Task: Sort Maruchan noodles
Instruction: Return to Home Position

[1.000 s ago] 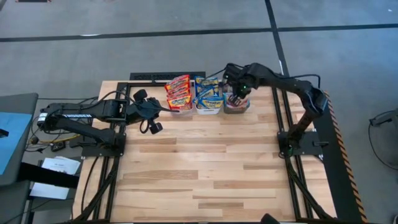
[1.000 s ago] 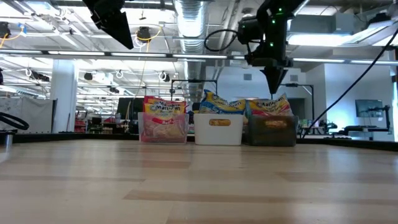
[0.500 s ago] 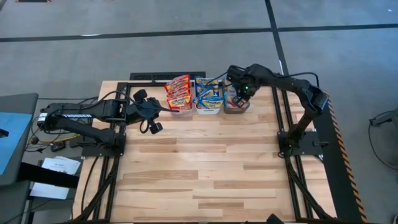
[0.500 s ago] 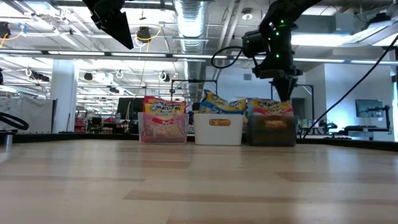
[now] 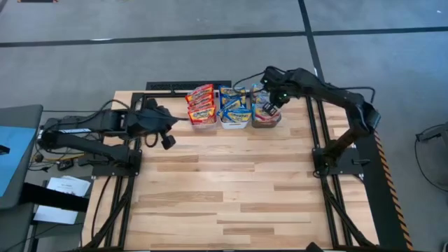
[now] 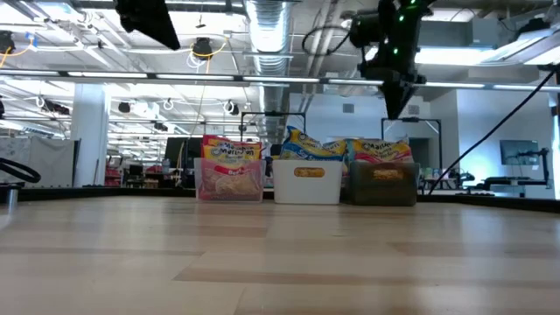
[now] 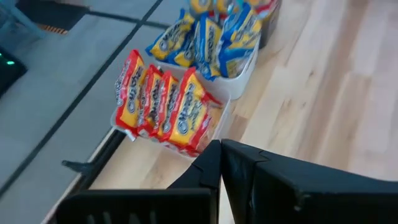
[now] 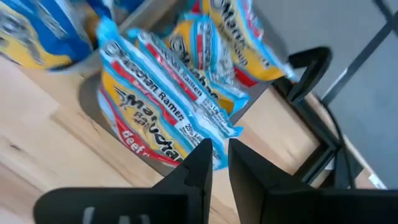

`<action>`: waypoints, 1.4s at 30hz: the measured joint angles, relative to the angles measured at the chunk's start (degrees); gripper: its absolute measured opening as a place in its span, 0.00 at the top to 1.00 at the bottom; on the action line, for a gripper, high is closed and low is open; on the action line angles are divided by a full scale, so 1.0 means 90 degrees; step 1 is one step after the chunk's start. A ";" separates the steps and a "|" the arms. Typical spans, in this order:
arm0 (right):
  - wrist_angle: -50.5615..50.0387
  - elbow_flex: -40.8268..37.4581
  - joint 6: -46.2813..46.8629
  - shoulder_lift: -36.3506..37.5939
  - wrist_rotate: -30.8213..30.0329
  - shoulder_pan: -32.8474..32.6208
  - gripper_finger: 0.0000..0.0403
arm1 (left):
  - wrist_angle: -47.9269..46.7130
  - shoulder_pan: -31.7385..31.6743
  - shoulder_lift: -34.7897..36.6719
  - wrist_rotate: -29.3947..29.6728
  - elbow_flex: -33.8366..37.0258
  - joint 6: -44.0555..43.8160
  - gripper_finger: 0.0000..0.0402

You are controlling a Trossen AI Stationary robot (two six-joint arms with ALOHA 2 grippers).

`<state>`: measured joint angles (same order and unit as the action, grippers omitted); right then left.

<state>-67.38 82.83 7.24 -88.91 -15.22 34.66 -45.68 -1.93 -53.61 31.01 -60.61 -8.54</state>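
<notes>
The right gripper (image 6: 395, 107), fingers slightly apart and empty, has risen clear of the dark grey bin (image 6: 385, 186) while the closed left gripper (image 7: 221, 145) pulls back, so with all Maruchan noodles (image 7: 163, 107) standing in the bins (image 6: 306, 185), sorting looks done

Just below the right gripper (image 8: 219, 144) fingers, seemingly a little forward of them: dark grey rectangular plastic bin (image 6: 383, 185), crinkly plastic ramen packets with light blue edges (image 8: 168, 112) standing inside. Beside that bin, toward the left arm: white rectangular plastic bin (image 5: 235, 122) holding upright blue-and-yellow packets (image 5: 234, 105). Next along: clear rectangular plastic bin (image 5: 202, 122) holding red-and-yellow packets (image 5: 200, 101). All three side by side along the far edge of the pale wooden table (image 5: 231, 189). Ahead of the left gripper (image 7: 220, 144) fingers and apart from them: clear bin nearest, white bin beyond.
</notes>
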 joint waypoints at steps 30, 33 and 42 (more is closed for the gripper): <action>0.4748 -0.2872 -0.1359 0.2816 0.2410 -0.1268 0.81 | 0.5386 0.0002 0.3770 -0.2260 0.5584 -0.0225 1.00; 0.4781 -0.3043 -0.1315 0.2813 0.2415 -0.1271 0.81 | 0.5601 0.0002 0.4005 -0.2301 0.5936 -0.0303 1.00; 0.5556 -0.3859 -0.0855 0.2813 0.2780 -0.1313 0.81 | 0.5863 0.0007 0.4794 -0.2414 0.6663 -0.0241 1.00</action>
<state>-17.38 48.09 -0.46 -63.59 9.80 22.84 7.08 -1.87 -10.46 9.29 -0.64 -10.72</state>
